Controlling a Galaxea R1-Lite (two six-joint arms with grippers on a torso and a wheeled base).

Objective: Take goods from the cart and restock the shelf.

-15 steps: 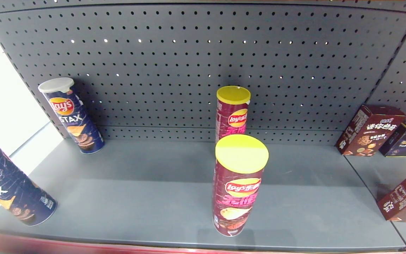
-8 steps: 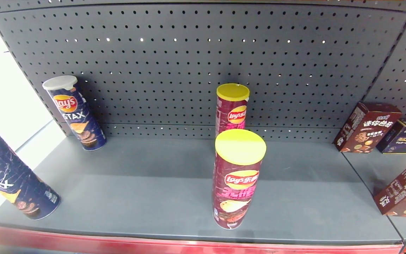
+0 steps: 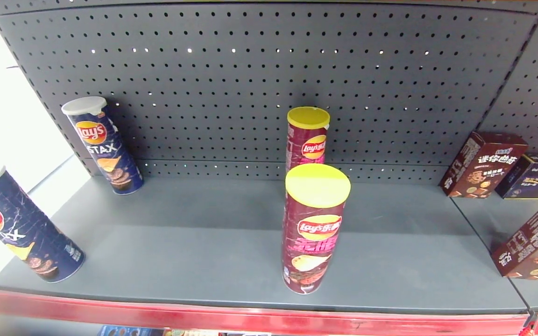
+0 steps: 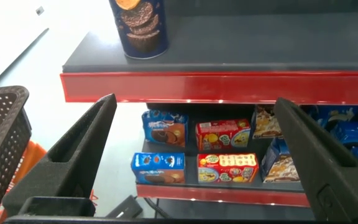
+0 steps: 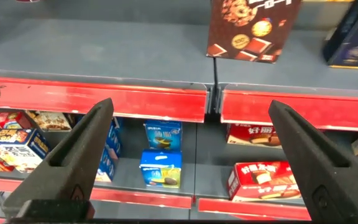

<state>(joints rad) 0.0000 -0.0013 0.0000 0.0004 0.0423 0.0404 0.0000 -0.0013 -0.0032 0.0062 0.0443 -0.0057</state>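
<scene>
My left pincer (image 4: 194, 102) and right pincer (image 5: 190, 104) are wide open, holding nothing, ready to fetch; the back can (image 3: 307, 140) lines up at 12 o'clock of the front can (image 3: 313, 228).

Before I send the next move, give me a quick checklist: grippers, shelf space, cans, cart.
1. The left gripper is open and empty: ok.
2. The right gripper is open and empty: ok.
3. The shelf has bare room between the front blue can and the front maroon can: ok.
4. The front maroon can and the back maroon can stand upright: ok.
5. Goods ready in the mesh basket beside the left arm: cannot tell, its contents are hidden.
</scene>
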